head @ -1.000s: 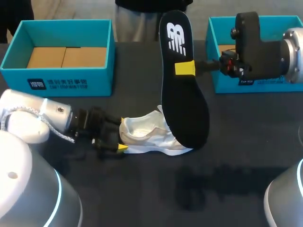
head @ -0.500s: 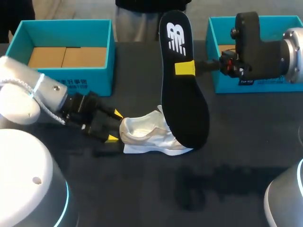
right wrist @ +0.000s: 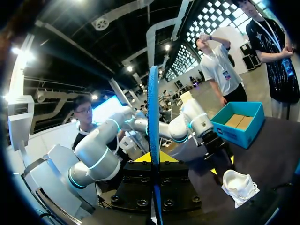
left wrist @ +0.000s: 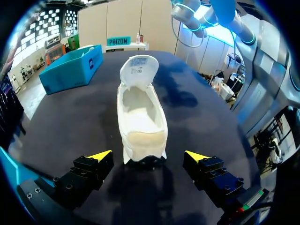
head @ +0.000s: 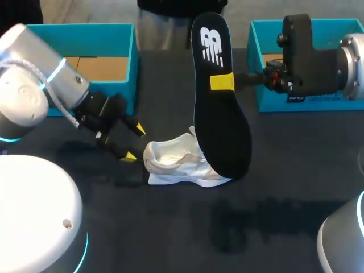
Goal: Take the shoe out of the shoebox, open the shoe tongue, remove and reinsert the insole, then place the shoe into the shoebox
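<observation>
Black insole (head: pixel 219 96) is hanging upright, pinched in the right gripper (head: pixel 223 81), over the white sneaker (head: pixel 179 164) lying on the table (head: pixel 273 187). Left gripper (head: pixel 133 142) is hovering wide-jawed beside the heel. Reinsertion appears next: steady the heel, feed the insole in toe-first.

Head view from above-behind, 2 wrist views lower, shoe (head: pixel 176 165) in all 3
</observation>
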`<state>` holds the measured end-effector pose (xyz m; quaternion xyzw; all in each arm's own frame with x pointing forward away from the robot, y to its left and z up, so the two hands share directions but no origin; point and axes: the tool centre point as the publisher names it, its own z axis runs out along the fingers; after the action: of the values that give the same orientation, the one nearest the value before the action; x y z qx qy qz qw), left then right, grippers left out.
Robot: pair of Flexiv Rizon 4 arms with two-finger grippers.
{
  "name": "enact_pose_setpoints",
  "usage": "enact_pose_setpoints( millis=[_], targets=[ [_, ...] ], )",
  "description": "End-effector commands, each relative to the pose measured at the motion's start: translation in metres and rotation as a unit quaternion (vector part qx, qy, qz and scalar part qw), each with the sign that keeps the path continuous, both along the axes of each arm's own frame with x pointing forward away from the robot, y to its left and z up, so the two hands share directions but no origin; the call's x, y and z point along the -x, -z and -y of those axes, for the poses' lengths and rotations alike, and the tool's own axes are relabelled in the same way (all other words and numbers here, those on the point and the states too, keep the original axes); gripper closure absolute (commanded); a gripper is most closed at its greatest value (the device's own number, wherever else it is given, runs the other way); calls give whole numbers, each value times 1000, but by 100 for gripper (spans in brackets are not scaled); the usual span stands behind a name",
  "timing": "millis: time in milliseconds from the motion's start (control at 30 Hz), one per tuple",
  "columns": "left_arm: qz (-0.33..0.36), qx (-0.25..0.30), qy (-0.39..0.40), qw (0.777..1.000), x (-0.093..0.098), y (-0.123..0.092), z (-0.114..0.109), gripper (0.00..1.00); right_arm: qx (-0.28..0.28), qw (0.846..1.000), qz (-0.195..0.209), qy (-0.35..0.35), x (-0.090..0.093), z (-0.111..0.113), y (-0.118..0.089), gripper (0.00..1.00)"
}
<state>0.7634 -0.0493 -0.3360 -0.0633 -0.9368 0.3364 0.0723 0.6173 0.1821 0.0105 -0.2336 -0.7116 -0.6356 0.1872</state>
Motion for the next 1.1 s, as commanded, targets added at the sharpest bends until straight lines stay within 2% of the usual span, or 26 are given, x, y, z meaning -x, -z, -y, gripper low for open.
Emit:
enact_pose_setpoints(
  millis=[33,67,567,833,1100],
  targets=[
    [23,-95,2,995,5,-22,-5,0,2,1000,-1,0,-2,-5,0,100],
    [31,-104,-1,994,6,-27,-7,0,2,1000,-1,0,-2,-5,0,100],
    [31,-104,-1,994,6,-27,-7,0,2,1000,-1,0,-2,-5,0,100],
    [31,-154,-1,988,9,-41,0,0,2,1000,-1,0,-2,-5,0,100],
    [23,-218,1,976,16,-44,13,0,2,1000,-1,0,-2,-5,0,100]
  ],
)
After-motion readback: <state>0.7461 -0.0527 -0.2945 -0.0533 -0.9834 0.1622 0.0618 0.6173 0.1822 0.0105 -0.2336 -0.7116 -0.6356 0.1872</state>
